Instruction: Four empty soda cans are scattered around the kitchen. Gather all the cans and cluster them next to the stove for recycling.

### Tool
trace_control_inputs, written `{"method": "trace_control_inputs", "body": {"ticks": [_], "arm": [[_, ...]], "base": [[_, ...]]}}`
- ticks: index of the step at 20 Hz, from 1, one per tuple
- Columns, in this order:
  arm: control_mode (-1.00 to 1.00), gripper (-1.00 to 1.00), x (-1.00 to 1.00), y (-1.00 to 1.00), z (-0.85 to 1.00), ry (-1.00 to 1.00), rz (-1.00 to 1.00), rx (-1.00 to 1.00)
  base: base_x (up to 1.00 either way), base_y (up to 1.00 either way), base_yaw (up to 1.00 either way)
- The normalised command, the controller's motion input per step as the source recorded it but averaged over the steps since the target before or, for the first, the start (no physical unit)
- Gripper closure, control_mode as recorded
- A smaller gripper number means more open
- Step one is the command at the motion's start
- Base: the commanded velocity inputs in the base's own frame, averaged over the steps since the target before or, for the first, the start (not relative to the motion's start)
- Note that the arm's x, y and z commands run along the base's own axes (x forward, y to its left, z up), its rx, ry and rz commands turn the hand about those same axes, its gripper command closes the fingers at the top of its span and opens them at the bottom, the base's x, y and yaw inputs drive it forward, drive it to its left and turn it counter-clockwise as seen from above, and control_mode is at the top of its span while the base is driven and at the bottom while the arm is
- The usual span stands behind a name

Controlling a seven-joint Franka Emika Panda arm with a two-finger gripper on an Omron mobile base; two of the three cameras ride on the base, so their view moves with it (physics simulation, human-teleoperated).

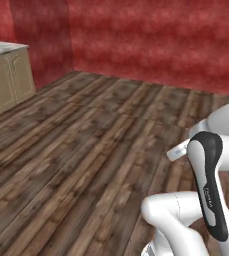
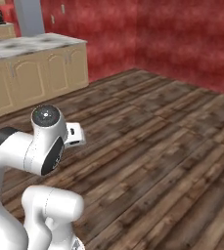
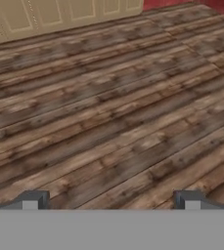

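I'm over bare dark wood-plank floor (image 3: 113, 112), two-finger gripper (image 3: 111, 200) spread wide, holding nothing — can't tell where any cans are — I'd swing toward the beige cabinets (image 2: 30, 73) at 10 o'clock.

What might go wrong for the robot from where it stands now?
Facing bare wood floor and red walls, it may lose time searching. The cabinets stand well off to one side, so swinging the arm from here would not reach them. The gripper is open and holds nothing, so the job may be far from done.
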Motion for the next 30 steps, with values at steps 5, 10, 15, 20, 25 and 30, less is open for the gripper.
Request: {"method": "trace_control_inputs", "body": {"ticks": [5,10,15,20,25,30], "arm": [[1.00,-1.00,0.00,0.00,0.00,0.00,0.00,0.00],[1.00,-1.00,0.00,0.00,0.00,0.00,0.00,0.00],[1.00,-1.00,0.00,0.00,0.00,0.00,0.00,0.00],[1.00,-1.00,0.00,0.00,0.00,0.00,0.00,0.00],[1.00,-1.00,0.00,0.00,0.00,0.00,0.00,0.00],[1.00,-1.00,0.00,0.00,0.00,0.00,0.00,0.00]], "base": [[0.53,0.16,0.24],[0.54,0.20,0.23],[0.49,0.22,0.21],[0.46,0.19,0.20],[0.43,0.20,0.20],[0.42,0.19,0.20]]}}
